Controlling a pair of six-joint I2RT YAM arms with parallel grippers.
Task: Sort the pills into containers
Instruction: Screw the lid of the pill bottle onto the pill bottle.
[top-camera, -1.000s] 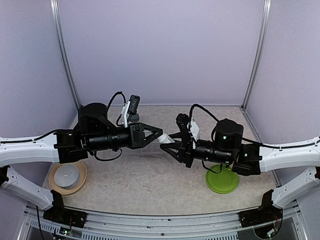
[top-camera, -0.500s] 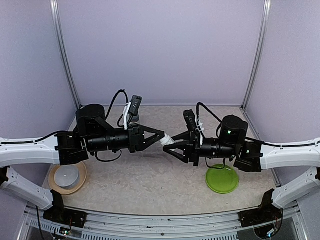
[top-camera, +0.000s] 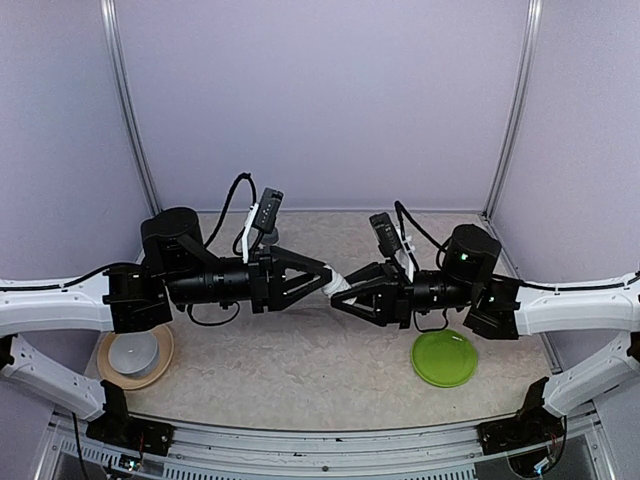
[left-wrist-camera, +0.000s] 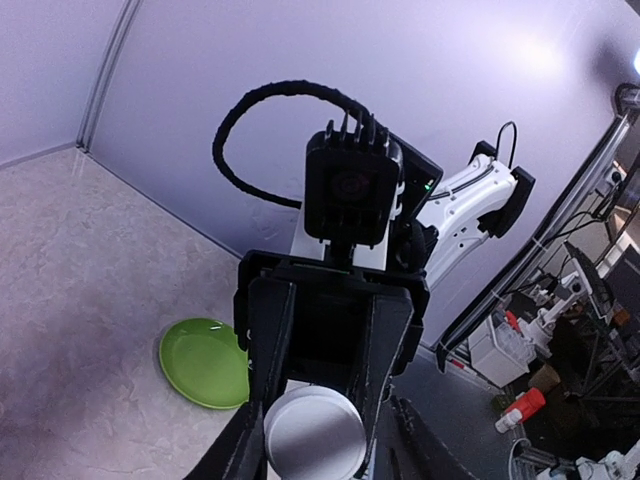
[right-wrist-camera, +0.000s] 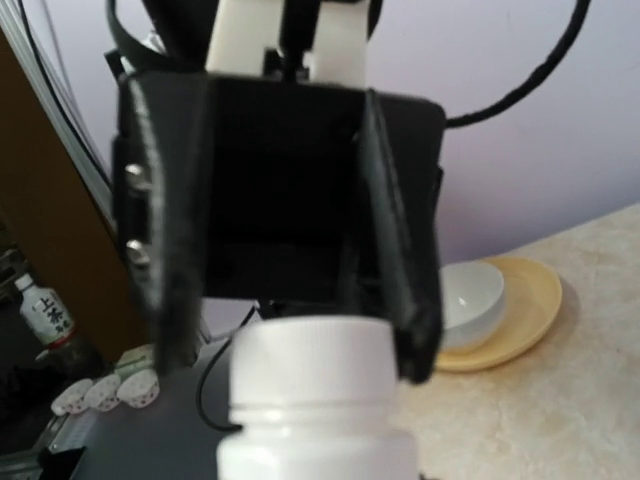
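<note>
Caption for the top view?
The right gripper holds the white-capped vial; the left gripper sits at its capped end.

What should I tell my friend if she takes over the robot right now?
Left gripper: its fingers flank the white cap of the small vial. I cannot tell whether they grip it.
Right gripper: shut on the small vial, held in the air over the middle of the table.
Gray-capped bottle: at the back, mostly hidden.
Done: vial lifted, both grippers at it, cap looks on.
Left: take the cap off and sort the pills in. No pills show anywhere, not in the white bowl or on the green plate.
</note>
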